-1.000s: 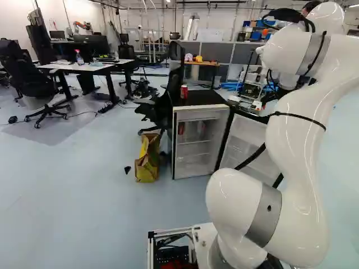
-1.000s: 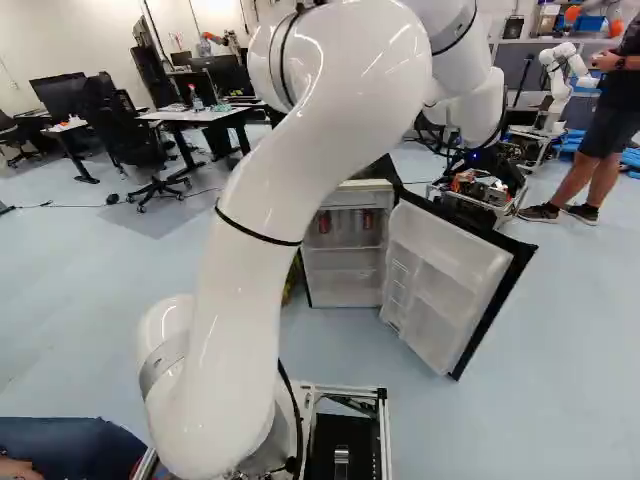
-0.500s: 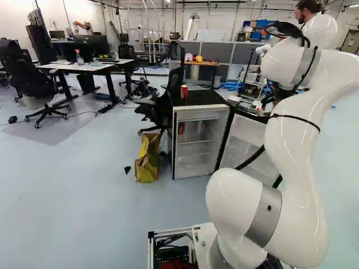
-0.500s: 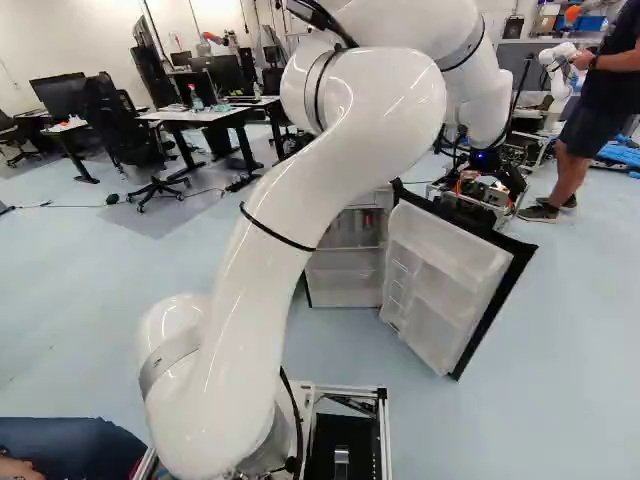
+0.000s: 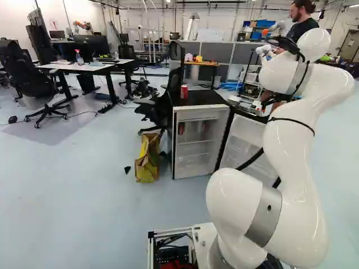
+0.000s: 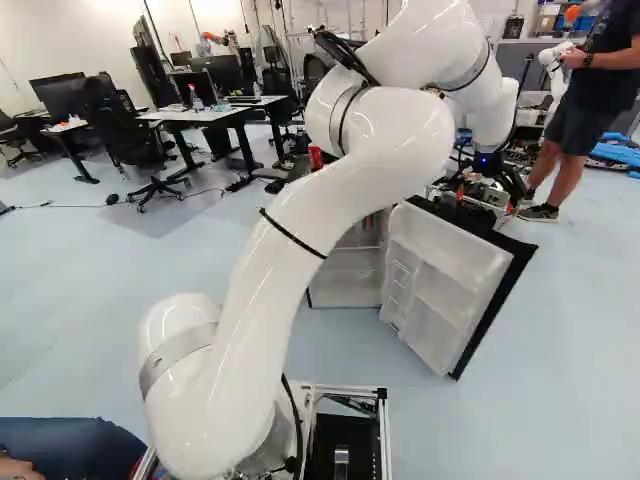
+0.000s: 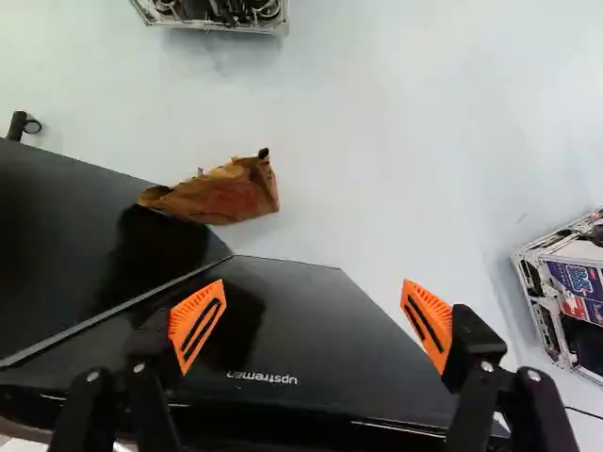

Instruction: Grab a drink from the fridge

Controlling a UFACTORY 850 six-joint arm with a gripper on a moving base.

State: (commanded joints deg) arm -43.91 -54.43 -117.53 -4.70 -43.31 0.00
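Lab-type rm, pale floor (image 5: 84, 190). Near to far: metal base frame (image 5: 168, 252) at the foot, then the white arm (image 5: 289, 168), raised & reaching past the fridge door (image 6: 440, 285), which stands wide open.

Claw (image 7: 312, 325) is spread wide, orange pads (image 7: 198, 325) well apart, nothing btwn them; it points down by dark fridge panels, not at the shelves. The fridge (image 5: 202, 98) stands ahead of the base, cavity facing it.

Drinks: a red can (image 5: 180, 129) is inside, upper part, w/ a 2nd reddish shape beside it, hard to make out. Another red can (image 5: 184, 91) stands upright on the fridge top; task says from the fridge, so the inside one is prob the target.

Handling (my guess): light if empty, moderate wt if full; thin stiff wall, dents under a hard squeeze; slick, more so if cold & damp. Best hold = round the middle, pads on opposite sides, level approach, mod. force. Risk: clipping door edge or shelf on the way in. Next: prob back off & swing round to the opening.

Print: white lettering on the dark panel, not quoted here; can labels too small to read.

Further off: paper bag (image 5: 147, 159) beside fridge, office chair (image 5: 162, 106) behind, white tabletop (image 5: 84, 66) w/ spray bottle (image 5: 79, 58).
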